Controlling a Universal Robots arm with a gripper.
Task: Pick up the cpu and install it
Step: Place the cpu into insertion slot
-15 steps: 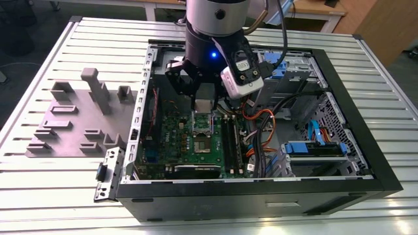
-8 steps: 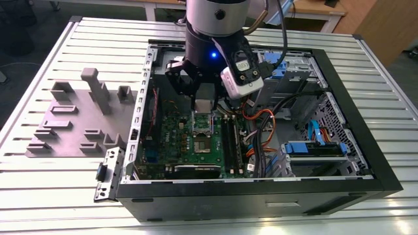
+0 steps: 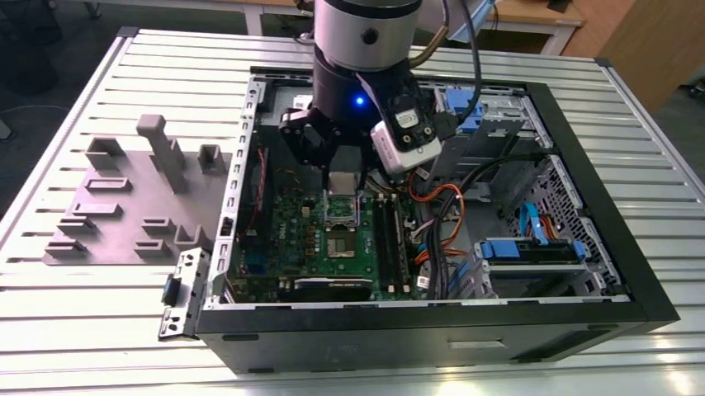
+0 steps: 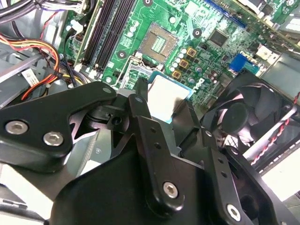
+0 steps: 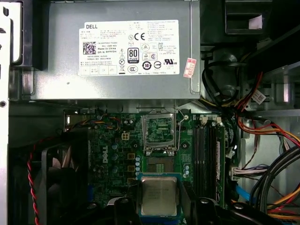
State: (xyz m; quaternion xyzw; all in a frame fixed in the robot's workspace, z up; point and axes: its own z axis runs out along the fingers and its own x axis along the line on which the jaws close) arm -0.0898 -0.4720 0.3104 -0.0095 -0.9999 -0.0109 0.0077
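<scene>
The black two-fingered claw [image 5: 161, 208] stood closed on the cpu [image 5: 159, 195], a small square chip with a pale silver-grey metal top, pinched by its edges between the black fingers [image 5: 124, 206]. In the second wrist view the same claw [image 4: 165, 102] gripped the cpu [image 4: 165, 93] in the air above the green motherboard [image 4: 211, 23]. Just beyond the chip lay the open square socket [image 5: 159, 129] with its silver metal frame, its contacts bare [image 4: 159, 44]. A round black fan [image 4: 234, 117] sat beside the board, and long black memory slots [image 5: 206, 150] ran along the socket's other side, next to a bundle of orange, red and yellow cables [image 5: 262, 126]. Farther off was a grey metal power supply box [image 5: 56, 61] bearing a white label [image 5: 129, 47] crowded with black print, marks and a square code, plus a small red sticker [image 5: 190, 68]. In the exterior view the claw [image 3: 343, 176] hung at frame centre inside the open black computer case [image 3: 441, 334], on a ribbed silver table [image 3: 111, 338]; matte grey plastic blocks [image 3: 132, 206] lay at the exterior view's left.
</scene>
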